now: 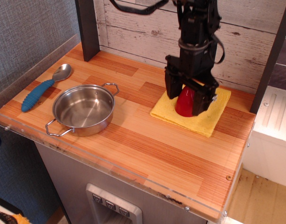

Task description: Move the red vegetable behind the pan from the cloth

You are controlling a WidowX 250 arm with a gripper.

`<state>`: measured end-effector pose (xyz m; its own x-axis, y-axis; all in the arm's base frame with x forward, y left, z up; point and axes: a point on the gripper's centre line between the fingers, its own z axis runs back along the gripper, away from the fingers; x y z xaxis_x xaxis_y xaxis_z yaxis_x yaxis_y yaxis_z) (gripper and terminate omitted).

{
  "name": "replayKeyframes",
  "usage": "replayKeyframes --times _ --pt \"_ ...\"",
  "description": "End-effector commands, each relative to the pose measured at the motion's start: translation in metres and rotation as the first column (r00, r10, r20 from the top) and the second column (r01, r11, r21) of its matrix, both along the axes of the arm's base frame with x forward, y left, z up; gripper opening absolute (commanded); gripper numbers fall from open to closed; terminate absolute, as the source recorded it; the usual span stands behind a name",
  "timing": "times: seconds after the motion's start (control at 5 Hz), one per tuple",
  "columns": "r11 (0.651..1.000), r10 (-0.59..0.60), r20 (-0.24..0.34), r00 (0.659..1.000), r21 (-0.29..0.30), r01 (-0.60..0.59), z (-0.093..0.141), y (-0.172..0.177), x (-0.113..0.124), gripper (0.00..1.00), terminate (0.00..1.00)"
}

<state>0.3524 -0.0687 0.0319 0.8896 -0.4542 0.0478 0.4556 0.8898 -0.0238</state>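
I am working the grasp step: the hand (187, 99), fingers apart, is straddling the red vegetable (184, 102) on the yellow cloth (210, 116); next, clamping, lifting, carrying behind the pan (84, 109).

- A metal spoon with a ribbed blue handle (42, 87) is lying near the left edge of the wooden countertop (147, 154), bowl pointing toward the back.
- A dark post (88, 29) is standing at the back left corner.
- A whitewashed plank wall (138, 28) is running behind the counter.
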Motion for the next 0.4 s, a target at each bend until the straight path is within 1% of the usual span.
replayKeyframes --times 0.0,0.2 --pt "1.000 0.005 0.047 0.999 -0.011 -0.004 0.0134 0.0022 0.0036 0.00 0.00" --pt "0.999 -0.007 0.069 0.998 -0.040 0.010 0.0128 0.0014 0.0046 0.00 0.00"
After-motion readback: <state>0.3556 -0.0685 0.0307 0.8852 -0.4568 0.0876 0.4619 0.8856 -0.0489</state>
